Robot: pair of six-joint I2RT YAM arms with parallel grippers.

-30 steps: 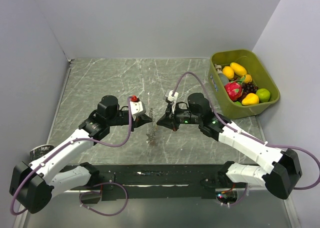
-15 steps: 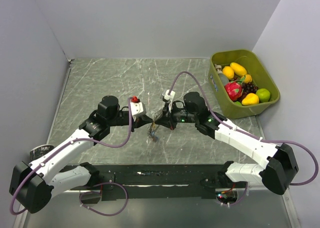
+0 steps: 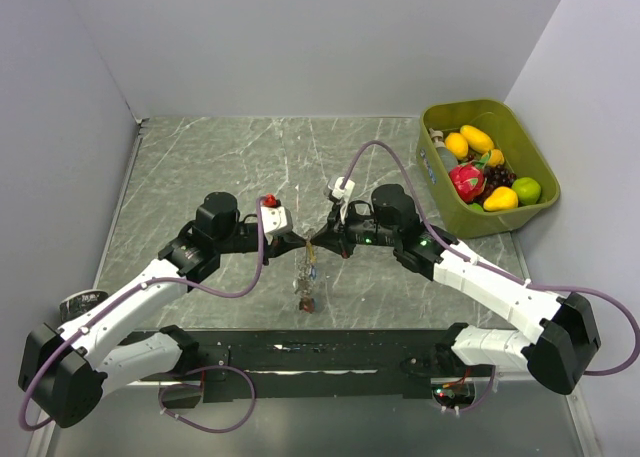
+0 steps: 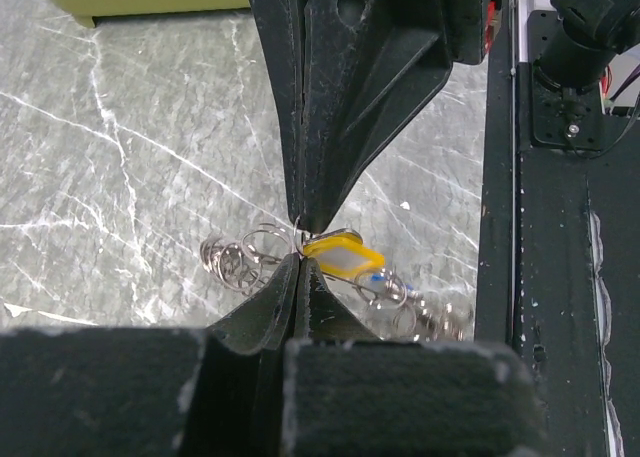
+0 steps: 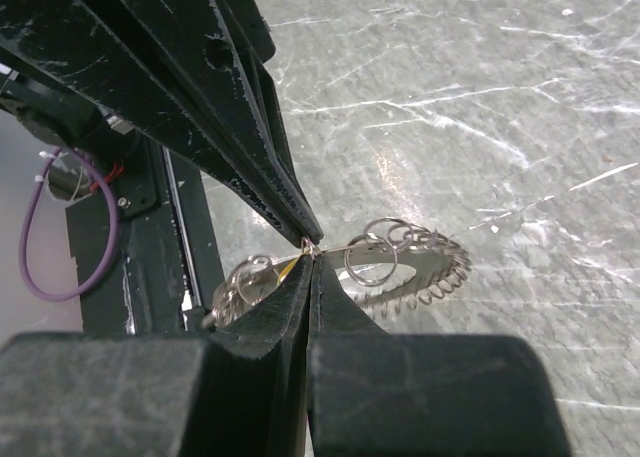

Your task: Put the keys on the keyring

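Both pairs of jaws are clenched, tip against tip, above the middle of the marble table (image 3: 200,157). The left gripper (image 3: 298,240) and right gripper (image 3: 318,243) each pinch the thin wire of the keyring (image 3: 305,275), which dangles beneath them.

From overhead it is only a small glinting tangle, with the keys (image 3: 307,299) a reddish blob at the bottom. The left wrist camera picks out a yellow key tag (image 4: 340,258) and a few small rings just past the tips. The right wrist camera shows the keyring's coiled rim (image 5: 425,272) instead. A green bin of fruit (image 3: 478,105) sits far right.
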